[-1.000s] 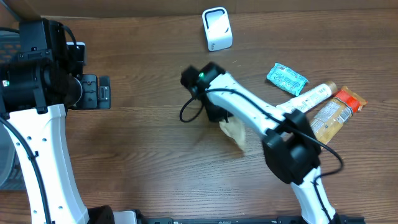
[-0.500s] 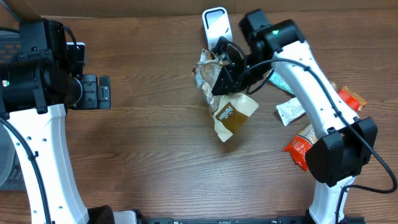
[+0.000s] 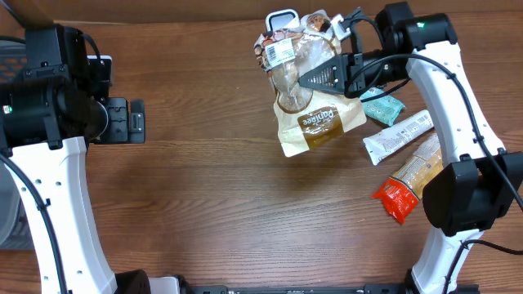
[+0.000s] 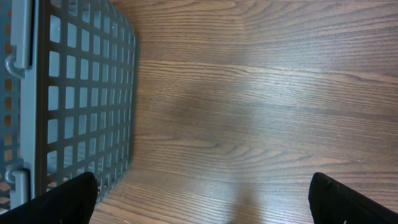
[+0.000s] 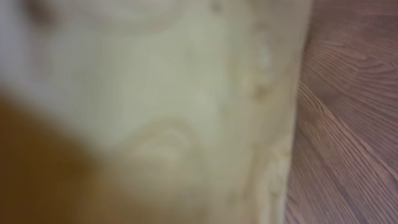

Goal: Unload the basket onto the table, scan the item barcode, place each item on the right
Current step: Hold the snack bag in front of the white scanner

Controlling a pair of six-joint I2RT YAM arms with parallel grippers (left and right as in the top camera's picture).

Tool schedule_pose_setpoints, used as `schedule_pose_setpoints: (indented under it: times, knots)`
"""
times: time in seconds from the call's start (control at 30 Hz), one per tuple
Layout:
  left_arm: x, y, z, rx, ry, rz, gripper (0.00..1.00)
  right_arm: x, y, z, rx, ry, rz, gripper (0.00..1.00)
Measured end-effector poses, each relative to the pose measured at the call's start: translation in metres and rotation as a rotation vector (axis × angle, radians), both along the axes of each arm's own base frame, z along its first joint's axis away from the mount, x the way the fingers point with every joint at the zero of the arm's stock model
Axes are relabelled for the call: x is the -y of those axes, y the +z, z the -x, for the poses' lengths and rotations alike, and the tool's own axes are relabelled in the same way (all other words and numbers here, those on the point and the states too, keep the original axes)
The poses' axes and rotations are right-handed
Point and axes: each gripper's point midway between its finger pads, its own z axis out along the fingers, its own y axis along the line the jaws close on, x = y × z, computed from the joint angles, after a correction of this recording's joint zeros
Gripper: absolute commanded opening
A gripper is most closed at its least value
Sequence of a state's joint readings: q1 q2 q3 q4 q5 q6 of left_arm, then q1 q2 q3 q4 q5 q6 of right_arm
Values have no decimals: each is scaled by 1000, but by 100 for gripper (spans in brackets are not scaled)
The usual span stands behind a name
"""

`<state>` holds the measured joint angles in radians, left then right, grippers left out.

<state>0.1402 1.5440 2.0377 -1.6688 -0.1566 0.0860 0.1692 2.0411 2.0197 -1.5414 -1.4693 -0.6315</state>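
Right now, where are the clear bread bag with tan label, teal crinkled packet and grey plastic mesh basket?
Clear bread bag with tan label (image 3: 319,121): overhead view, on its tan label.
Teal crinkled packet (image 3: 384,108): overhead view, its middle.
Grey plastic mesh basket (image 4: 38,112): left wrist view, its rim.

Wooden table (image 3: 204,196) before me: teal packet (image 3: 384,109), white tube (image 3: 398,137) and orange pouch (image 3: 413,178) lie at right. Grey basket (image 4: 74,93) stands far left.

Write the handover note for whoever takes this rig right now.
Left gripper: open, empty, beside the basket.
Right gripper: shut on the bag, held at the scanner by the table's far edge.
Done: bag picked up and brought to the scanner.
Left: confirm the scan; the label faces up, so the bag may need turning. A teal packet, a tube and an orange packet wait at right.
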Motion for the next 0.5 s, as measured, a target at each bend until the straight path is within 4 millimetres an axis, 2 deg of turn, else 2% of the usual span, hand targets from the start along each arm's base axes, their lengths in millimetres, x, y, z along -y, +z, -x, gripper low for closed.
schedule_pose_setpoints:
  times: [0.23, 0.33, 0.4, 0.5]
  knots:
    - [0, 0, 0, -1, 0, 0, 99, -6, 8, 4, 8, 17, -17, 4]
    - [0, 0, 0, 0, 0, 0, 99, -7, 20, 0, 48, 13, -13, 4]
    - [0, 0, 0, 0, 0, 0, 100, -8, 30, -8, 110, -3, 21, 4]
    - [0, 0, 0, 0, 0, 0, 100, -13, 46, -31, 203, -102, 171, 3]
